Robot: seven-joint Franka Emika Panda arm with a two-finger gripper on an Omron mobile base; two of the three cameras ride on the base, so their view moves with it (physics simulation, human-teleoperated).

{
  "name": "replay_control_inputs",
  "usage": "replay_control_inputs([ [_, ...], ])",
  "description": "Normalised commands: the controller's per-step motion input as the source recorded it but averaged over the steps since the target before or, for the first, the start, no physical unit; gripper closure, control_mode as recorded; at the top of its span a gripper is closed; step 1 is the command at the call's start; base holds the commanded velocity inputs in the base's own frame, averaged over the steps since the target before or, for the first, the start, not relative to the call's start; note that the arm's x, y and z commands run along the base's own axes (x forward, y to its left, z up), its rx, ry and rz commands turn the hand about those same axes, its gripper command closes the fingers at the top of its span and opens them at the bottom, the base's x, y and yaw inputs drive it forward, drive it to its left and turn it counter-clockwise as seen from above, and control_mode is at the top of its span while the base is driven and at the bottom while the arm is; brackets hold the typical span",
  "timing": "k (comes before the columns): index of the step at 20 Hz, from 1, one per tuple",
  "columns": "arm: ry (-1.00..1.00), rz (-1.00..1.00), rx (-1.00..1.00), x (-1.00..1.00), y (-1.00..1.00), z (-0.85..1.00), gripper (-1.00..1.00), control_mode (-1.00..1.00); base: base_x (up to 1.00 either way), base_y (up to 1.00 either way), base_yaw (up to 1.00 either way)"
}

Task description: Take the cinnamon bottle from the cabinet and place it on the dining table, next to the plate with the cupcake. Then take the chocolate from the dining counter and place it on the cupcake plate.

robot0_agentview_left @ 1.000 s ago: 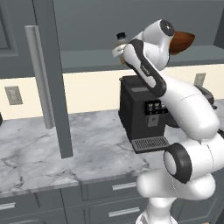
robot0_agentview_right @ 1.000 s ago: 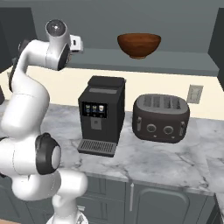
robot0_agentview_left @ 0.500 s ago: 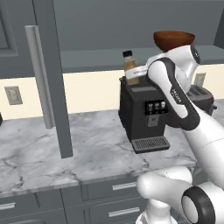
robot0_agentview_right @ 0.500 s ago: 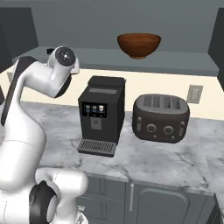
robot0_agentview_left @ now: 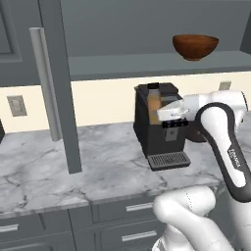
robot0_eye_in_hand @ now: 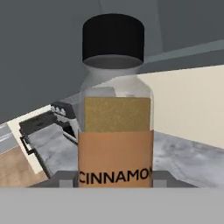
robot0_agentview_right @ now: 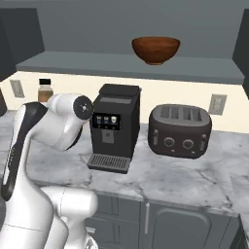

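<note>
Step in hand: carrying the small clear cinnamon bottle [robot0_eye_in_hand: 114, 118], black cap, orange-brown contents. End effector [robot0_agentview_left: 164, 113] closed on the bottle, upright, in the air above the grey marble bench [robot0_agentview_left: 59, 164], in front of the black coffee machine [robot0_agentview_right: 114, 127]. Dark grey wall cabinet [robot0_agentview_left: 54, 73] stands open. Next move likely calls for the base to turn toward the dining table, bottle kept upright

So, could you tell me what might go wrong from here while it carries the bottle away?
The gripper holds the cinnamon bottle low on its body, so a fast swing might tip or slip it. In the left base view the bottle passes close by the coffee machine, so it could knock against it.
</note>
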Motion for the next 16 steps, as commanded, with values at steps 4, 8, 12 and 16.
replay_control_inputs([
  [4,0.0,0.0,0.0,0.0,0.0,0.0,1.0,1.0,-1.0,0.0,0.35],
  [8,0.0,0.0,0.0,0.0,0.0,0.0,1.0,1.0,-0.87,0.0,0.73],
  [12,0.0,0.0,0.0,0.0,0.0,0.0,1.0,1.0,-0.4,0.1,0.95],
  [16,0.0,0.0,0.0,0.0,0.0,0.0,1.0,1.0,-0.17,0.21,1.0],
])
